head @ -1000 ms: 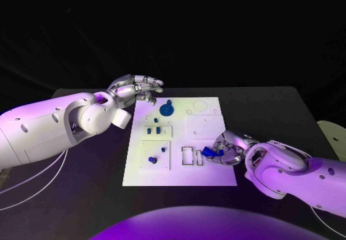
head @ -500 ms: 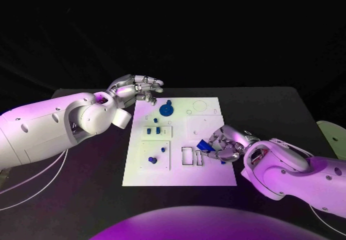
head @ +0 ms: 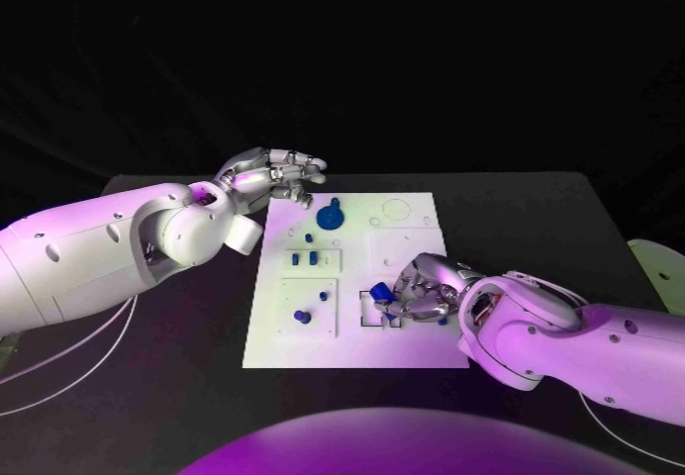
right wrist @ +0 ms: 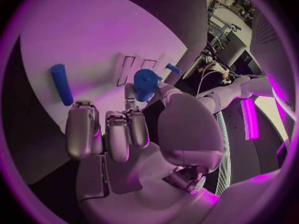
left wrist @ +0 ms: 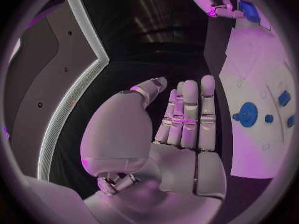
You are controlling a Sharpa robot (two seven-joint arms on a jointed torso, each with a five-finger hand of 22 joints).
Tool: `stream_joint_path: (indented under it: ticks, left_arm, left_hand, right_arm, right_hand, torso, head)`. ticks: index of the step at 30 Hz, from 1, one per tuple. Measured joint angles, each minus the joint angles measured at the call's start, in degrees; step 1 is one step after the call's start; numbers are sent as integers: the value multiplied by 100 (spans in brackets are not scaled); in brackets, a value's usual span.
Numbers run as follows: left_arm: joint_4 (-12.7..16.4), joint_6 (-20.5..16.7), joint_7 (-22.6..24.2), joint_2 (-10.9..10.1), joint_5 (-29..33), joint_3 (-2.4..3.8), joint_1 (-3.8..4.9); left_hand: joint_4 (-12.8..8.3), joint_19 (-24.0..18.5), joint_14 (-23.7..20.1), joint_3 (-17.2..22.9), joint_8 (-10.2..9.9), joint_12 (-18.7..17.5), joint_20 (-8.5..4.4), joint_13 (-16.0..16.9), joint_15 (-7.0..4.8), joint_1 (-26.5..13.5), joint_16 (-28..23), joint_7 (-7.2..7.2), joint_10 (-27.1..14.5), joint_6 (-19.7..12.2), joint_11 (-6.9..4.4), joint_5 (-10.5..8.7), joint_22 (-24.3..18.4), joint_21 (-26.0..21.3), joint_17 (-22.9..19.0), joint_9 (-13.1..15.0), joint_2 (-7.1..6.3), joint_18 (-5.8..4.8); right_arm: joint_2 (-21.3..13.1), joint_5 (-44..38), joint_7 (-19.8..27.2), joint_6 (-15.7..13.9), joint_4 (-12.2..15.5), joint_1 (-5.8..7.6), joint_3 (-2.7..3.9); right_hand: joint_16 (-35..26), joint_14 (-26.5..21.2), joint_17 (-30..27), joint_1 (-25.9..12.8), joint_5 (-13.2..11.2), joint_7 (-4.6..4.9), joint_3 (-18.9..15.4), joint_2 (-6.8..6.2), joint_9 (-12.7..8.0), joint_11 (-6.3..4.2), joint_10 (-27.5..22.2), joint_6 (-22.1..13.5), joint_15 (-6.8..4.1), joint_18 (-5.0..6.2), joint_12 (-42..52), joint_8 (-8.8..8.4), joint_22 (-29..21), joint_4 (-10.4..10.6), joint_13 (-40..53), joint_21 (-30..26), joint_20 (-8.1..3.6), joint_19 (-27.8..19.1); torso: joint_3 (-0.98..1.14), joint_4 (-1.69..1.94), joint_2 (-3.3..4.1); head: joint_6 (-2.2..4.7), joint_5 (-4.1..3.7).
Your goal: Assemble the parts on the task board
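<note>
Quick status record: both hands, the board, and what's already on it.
right hand: holds a blue part over the board's slots
left hand: holds nothing, fingers together, past the board's far left corner
board: white, mid-table
gear: blue, on the board's far end
pegs: blue, on the board's left side
</note>
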Motion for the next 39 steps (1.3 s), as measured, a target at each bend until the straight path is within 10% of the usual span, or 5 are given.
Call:
stream_joint_path:
  ticks: [19,24,32,39]
  left_arm:
    - [4,11,-11,0,0,0,1]
    - [5,16,-16,0,0,0,1]
    - [7,28,-29,0,0,0,1]
    - [7,35,-41,-1,0,0,1]
  left_hand:
    - [0,0,0,0,17,0,0,-1,0,0,0,0,0,0,0,0,0,1,1,-2,0,0]
    - [0,0,0,0,28,0,0,-1,0,0,0,0,0,0,0,0,1,1,1,-2,0,0]
    - [0,1,0,0,28,0,-1,-2,0,0,0,0,1,0,0,0,1,1,-4,-2,0,0]
    - [0,21,0,1,28,0,-21,3,0,23,0,21,1,-21,0,23,-4,1,-4,3,23,0]
  right_arm:
    - [288,147,-63,302,-224,-3,-1]
    - [350,117,-69,302,-288,-6,-1]
    - [417,23,-72,300,-328,-7,-1]
    - [409,-46,-69,301,-281,-8,0]
  right_hand:
    - [0,0,-1,-300,-137,-226,-181,-3,4,-1,0,264,0,0,30,-45,-1,18,-1,0,-4,-1]
    - [0,21,-1,-480,-545,-326,-845,-2,82,-22,20,363,-21,0,30,-31,-1,28,-1,0,-42,0]
    - [0,21,-1,-735,-470,-289,-2145,182,156,-21,20,326,-21,0,-37,-30,-2,32,-2,-1,-42,0]
    - [0,21,-1,-750,-439,-288,-2376,197,170,-21,20,325,-21,0,-68,-30,-2,39,-2,-22,-42,0]
  torso:
    - [14,-8,9]
    - [14,-7,9]
    - [12,-4,9]
    - [12,-10,7]
  head:
    - [0,40]
    - [-1,35]
    - [-1,28]
    - [-1,35]
